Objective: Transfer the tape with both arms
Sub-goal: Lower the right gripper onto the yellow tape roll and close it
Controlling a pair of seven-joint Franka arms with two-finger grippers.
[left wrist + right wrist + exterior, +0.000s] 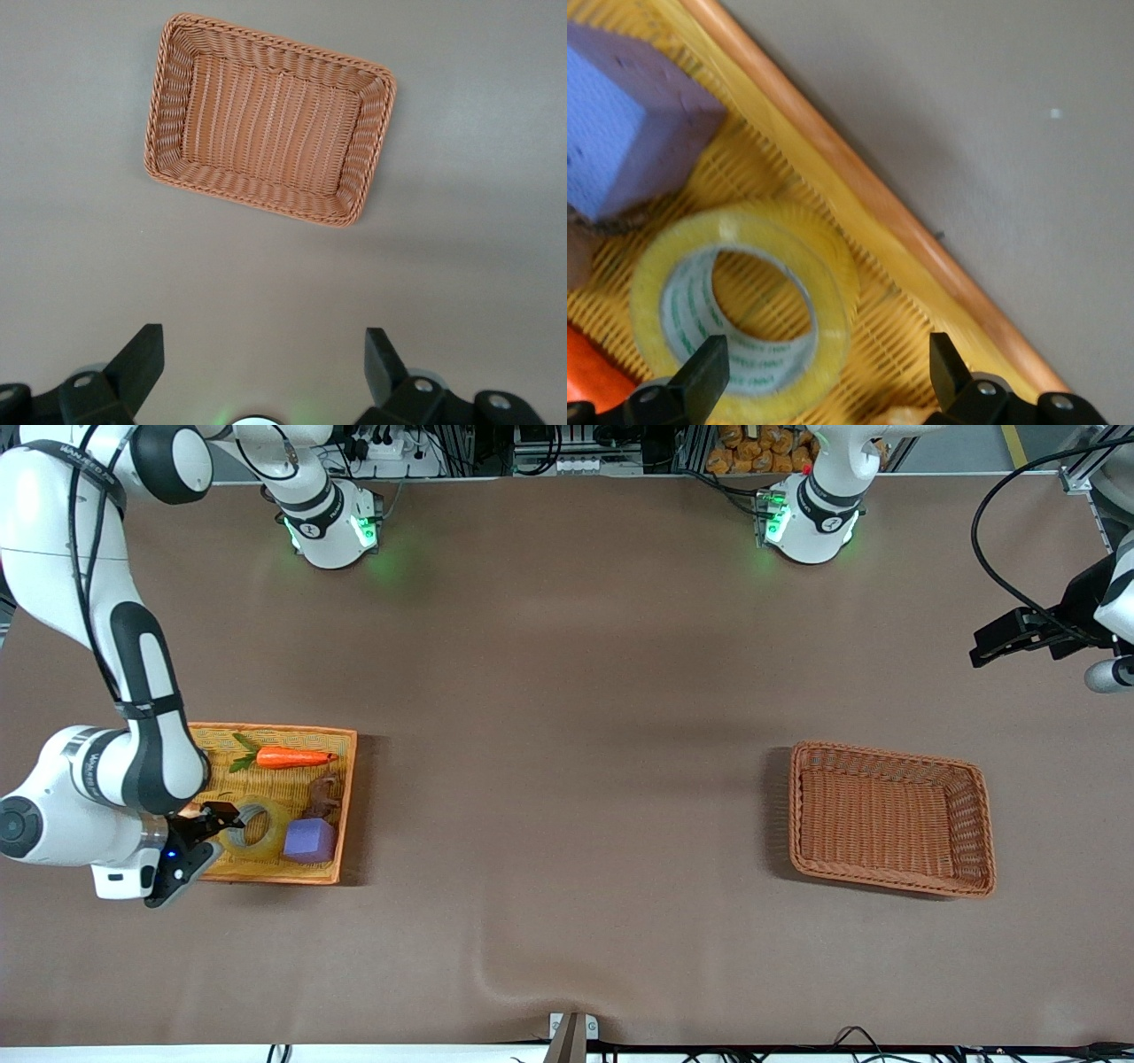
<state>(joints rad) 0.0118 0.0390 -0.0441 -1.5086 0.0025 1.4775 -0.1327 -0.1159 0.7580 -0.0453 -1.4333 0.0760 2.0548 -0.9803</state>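
The tape (pixel 252 824), a yellowish roll with a grey-white core, lies flat in a yellow woven tray (pixel 347 779) at the right arm's end of the table. My right gripper (pixel 208 841) is open just above the tray's nearer corner, at the tape's edge. In the right wrist view the tape (pixel 833 292) lies partly between the open fingers of the right gripper (pixel 824 354), with one finger over its core. My left gripper (pixel 997 642) is open and empty, high over the bare table at the left arm's end. It also shows in the left wrist view (pixel 261 345).
The tray also holds a purple cube (pixel 309 840) beside the tape, a carrot (pixel 292 758) and a small brown toy animal (pixel 323 797). An empty brown wicker basket (pixel 890 819) stands toward the left arm's end, and also shows in the left wrist view (pixel 266 199).
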